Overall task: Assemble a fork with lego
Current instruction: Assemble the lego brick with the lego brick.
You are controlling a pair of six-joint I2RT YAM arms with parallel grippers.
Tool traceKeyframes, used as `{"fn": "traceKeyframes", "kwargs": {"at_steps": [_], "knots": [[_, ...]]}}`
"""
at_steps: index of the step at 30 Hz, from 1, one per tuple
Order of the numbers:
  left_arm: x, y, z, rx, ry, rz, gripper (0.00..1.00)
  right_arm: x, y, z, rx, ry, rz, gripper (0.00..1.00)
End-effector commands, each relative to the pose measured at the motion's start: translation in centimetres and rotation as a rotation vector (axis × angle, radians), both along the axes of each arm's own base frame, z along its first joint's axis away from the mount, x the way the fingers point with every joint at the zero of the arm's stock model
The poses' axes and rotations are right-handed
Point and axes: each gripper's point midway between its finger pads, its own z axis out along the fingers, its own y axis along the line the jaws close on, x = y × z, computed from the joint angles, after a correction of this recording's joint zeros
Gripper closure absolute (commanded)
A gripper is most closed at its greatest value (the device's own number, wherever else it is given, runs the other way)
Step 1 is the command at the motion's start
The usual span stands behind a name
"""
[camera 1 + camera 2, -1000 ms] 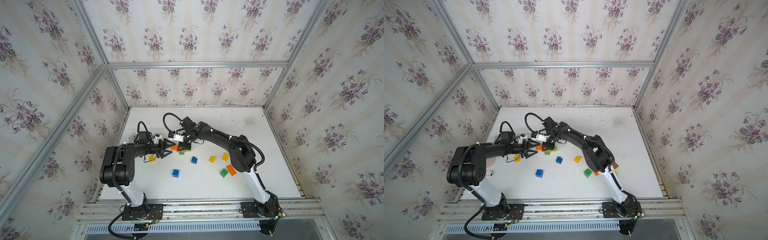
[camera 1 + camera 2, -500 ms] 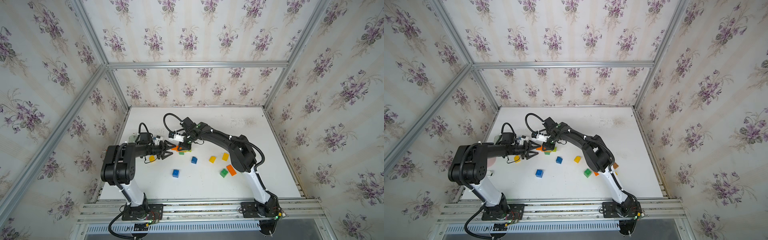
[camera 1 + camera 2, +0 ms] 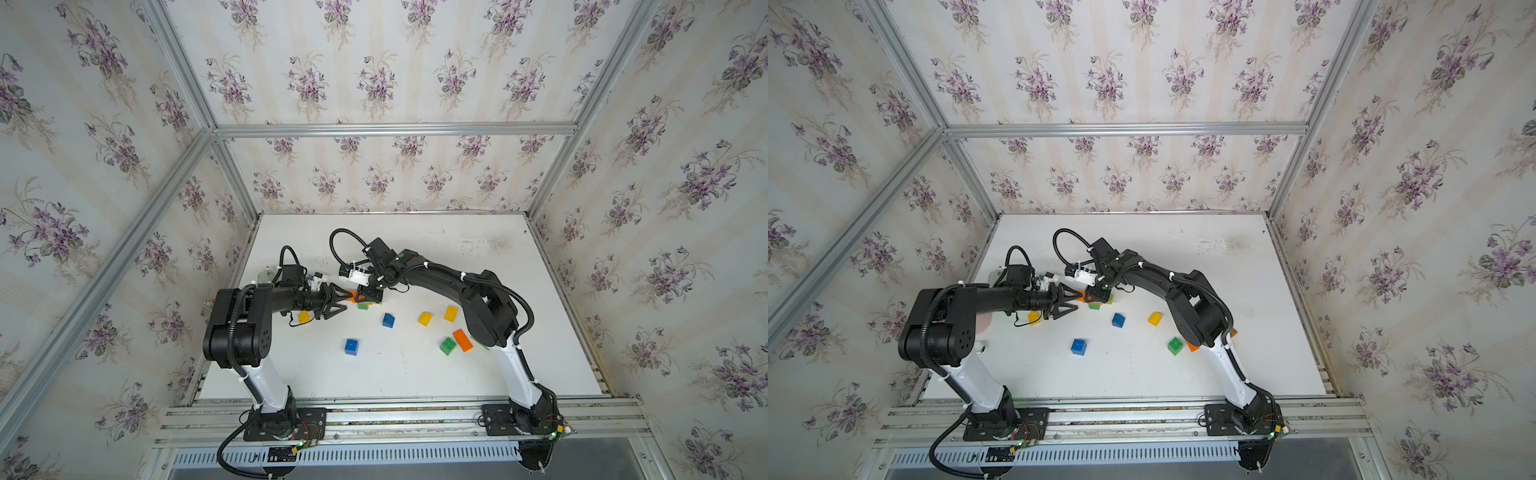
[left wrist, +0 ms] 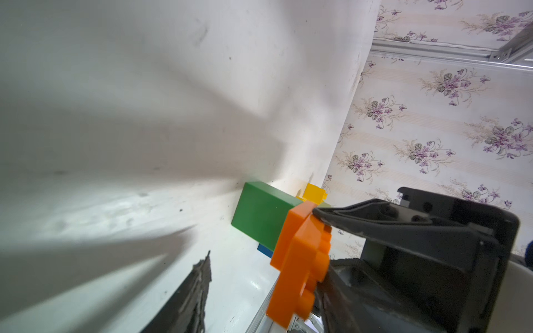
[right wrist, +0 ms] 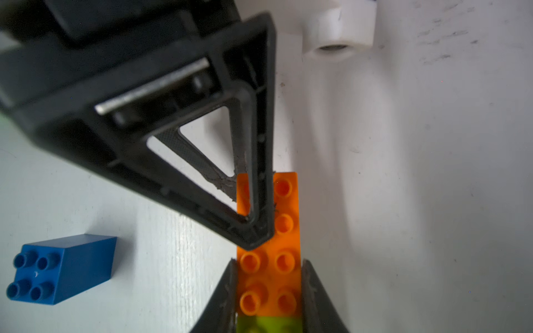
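Note:
A long orange lego brick [image 3: 353,296] [image 5: 284,222] hangs just above the table at the middle left, joined to a lime brick [image 5: 268,324]. My right gripper [image 3: 370,296] [image 5: 268,262] is shut on its lime end. My left gripper [image 3: 345,300] [image 3: 1074,301] straddles its free end, open. In the left wrist view one finger [image 4: 346,276] presses the orange brick's [image 4: 300,253] studs and the other finger [image 4: 199,288] stands apart from its flat side. A dark green brick [image 4: 259,219] [image 3: 363,306] sits directly below.
Loose lego lies on the white table [image 3: 415,374]: a yellow brick [image 3: 304,317] under my left wrist, blue bricks [image 3: 388,320] [image 3: 351,346], yellow bricks [image 3: 424,318] [image 3: 451,313], and a green [image 3: 447,345] and an orange one [image 3: 462,340] by the right arm.
My left gripper's jaws have narrowed around the orange brick's free end. The right gripper has kept its hold in the same place.

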Motion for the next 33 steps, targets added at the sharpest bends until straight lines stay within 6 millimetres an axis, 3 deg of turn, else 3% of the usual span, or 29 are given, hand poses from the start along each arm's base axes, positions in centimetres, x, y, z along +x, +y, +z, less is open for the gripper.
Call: {"fn": "traceKeyframes", "kwargs": {"at_steps": [1, 7, 18, 33], "knots": [[-0.7, 0.6, -1.1, 0.067, 0.034, -0.01, 0.42, -0.8, -3.9, -3.4, -0.209, 0.036, -0.049, 0.79], [-0.9, 0.6, -1.3, 0.07, 0.047, -0.008, 0.41, -0.8, -3.6, -3.1, -0.207, 0.03, -0.048, 0.79], [0.1, 0.2, 3.6, 0.03, -0.085, -0.011, 0.26, -0.8, -2.2, -1.1, -0.131, 0.013, -0.026, 0.76], [-0.2, 0.6, 3.4, 0.055, -0.083, 0.0, 0.15, -0.6, -0.4, 2.1, -0.022, -0.015, -0.004, 0.52]]}}
